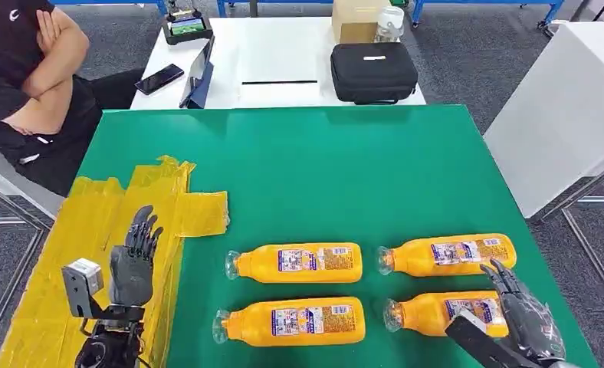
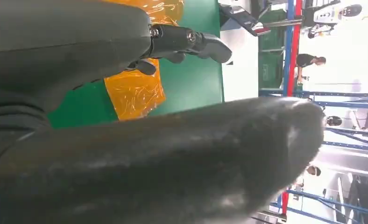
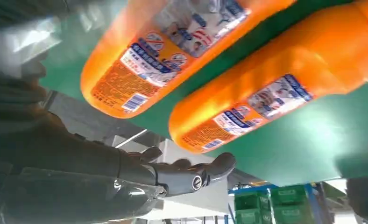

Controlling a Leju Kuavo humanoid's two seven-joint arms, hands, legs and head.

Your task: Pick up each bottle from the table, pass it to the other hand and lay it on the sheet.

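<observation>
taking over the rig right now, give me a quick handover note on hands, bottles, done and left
Left hand: open, holding nothing, above the yellow sheet.
Right hand: open, over the near-right bottle, no grip yet.
Other bottles lie on the green table: far-right bottle, far-left bottle, near-left bottle.
Done: nothing on the sheet.
Left: all four bottles to pick, pass and lay down.

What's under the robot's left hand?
The yellow sheet lies under the left hand, spread over the green table. No bottle lies on the parts of the sheet that show. The arm covers a small patch, so that bit stays hidden.
</observation>
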